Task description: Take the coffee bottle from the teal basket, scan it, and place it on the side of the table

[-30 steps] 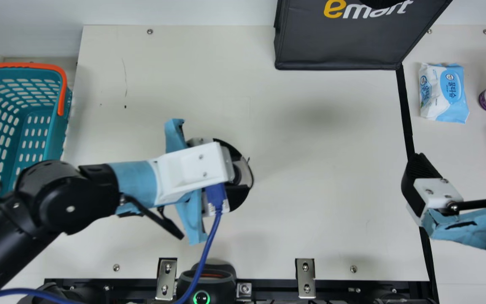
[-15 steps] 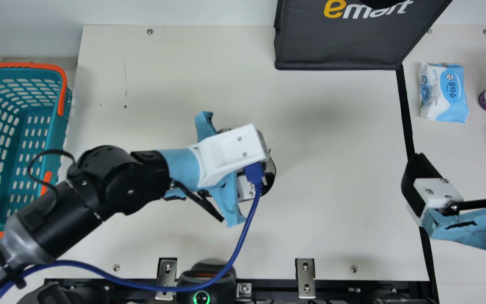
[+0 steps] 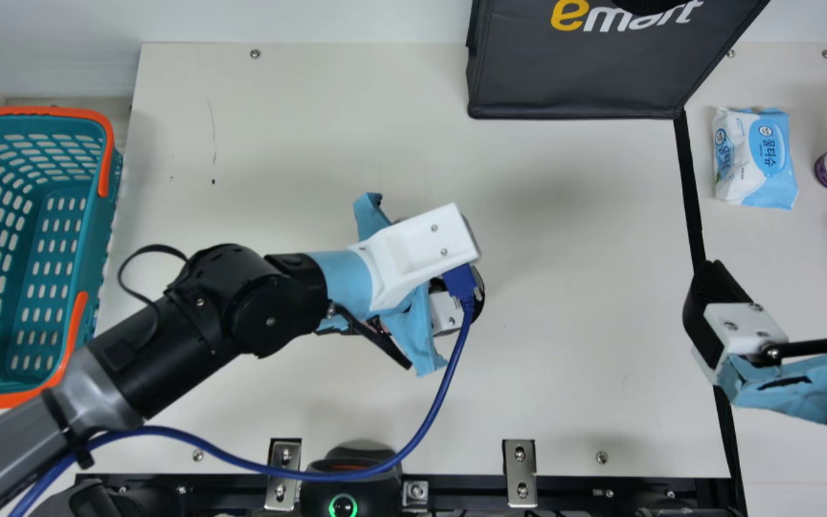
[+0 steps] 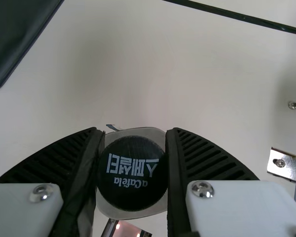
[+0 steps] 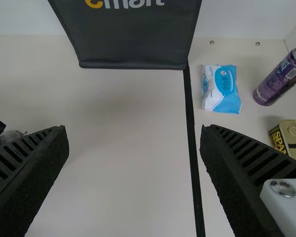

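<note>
Gripping coffee bottle (image 4: 132, 173), left pincer (image 3: 444, 313) part-closed over table (image 3: 586, 301); right pincer (image 3: 781, 278) spread wide, empty.

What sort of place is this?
It looks like a mock shop checkout, probably a robot test bench. A teal basket sits at one side, a dark shopping bag at the back, and groceries such as a purple can stand about.

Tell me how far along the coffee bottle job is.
Taking it out looks done: the bottle is over the table, clear of the teal basket. It is in the left hand, gripped between both fingers. I can't tell whether it has been scanned. Placing it at the side is left, since the hand hasn't let go.
</note>
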Available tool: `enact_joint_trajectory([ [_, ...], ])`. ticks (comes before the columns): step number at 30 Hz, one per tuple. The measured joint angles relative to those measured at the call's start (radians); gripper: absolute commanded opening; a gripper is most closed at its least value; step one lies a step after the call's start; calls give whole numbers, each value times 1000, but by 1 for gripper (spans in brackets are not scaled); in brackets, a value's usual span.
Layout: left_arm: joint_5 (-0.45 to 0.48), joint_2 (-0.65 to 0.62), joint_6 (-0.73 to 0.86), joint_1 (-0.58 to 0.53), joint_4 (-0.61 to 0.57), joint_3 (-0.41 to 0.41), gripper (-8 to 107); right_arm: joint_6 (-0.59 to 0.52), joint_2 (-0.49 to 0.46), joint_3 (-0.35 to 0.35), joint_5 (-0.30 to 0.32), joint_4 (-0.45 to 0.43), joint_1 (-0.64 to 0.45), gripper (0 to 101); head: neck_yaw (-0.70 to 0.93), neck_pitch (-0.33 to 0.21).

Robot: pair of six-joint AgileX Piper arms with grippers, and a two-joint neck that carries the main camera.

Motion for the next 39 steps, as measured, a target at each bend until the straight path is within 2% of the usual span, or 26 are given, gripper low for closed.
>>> enact_joint_trajectory([
  [14,-12,12,-87,20,12,2,90,0,0,0,0,0,0,95,0,0],
  [27,125,-146,-282,130,28,31,90,0,0,0,0,0,0,95,0,0],
  [39,231,-390,-522,271,161,117,90,0,0,0,0,0,0,95,-2,0],
])
